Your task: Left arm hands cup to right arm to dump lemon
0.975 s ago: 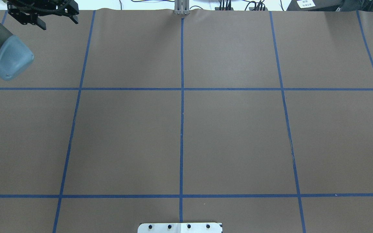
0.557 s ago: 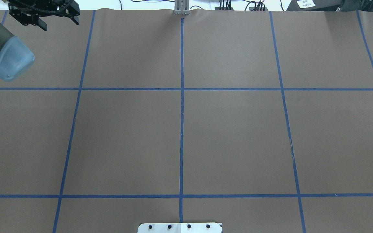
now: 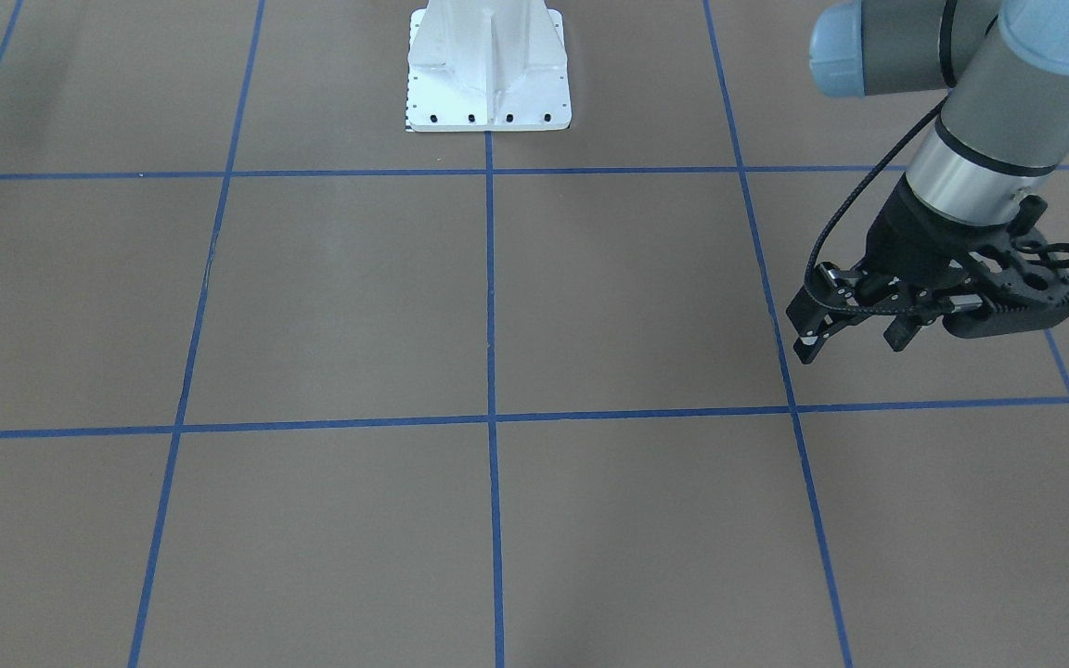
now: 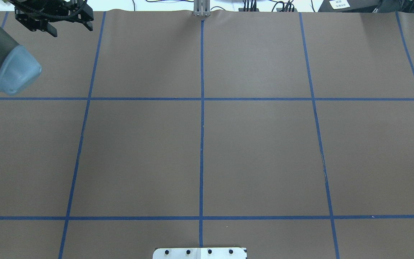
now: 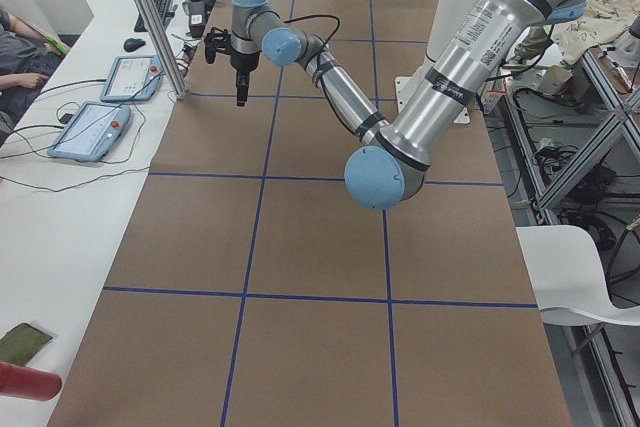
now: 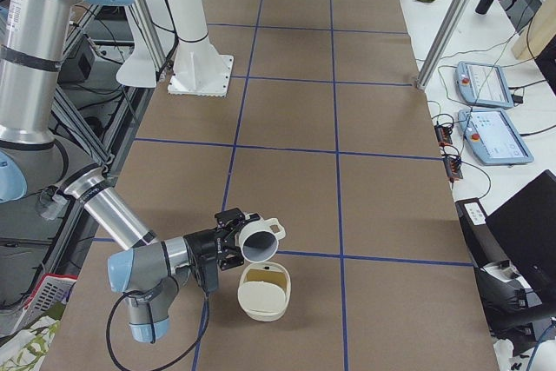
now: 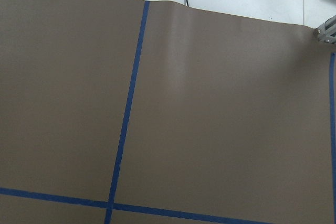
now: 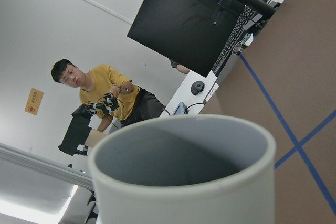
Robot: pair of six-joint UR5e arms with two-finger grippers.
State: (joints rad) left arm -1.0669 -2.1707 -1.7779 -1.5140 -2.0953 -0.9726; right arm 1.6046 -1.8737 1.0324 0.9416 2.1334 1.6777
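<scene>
In the lower left of the exterior right view, the right arm is reaching low over the worktop. Its claw is meeting the cup, but how its fingers are set cannot be told. The cup is lying tipped on its side above the worktop, handle uppermost, grey mouth facing a cream tub just below it. A yellowish patch is showing inside the tub, too small to identify. In the right wrist view the cup is filling the lower frame, and a person in a yellow shirt is sitting behind it. Farther off, at the right edge of the front-facing view, the left arm is hanging its claw spread wide over the brown paper.
</scene>
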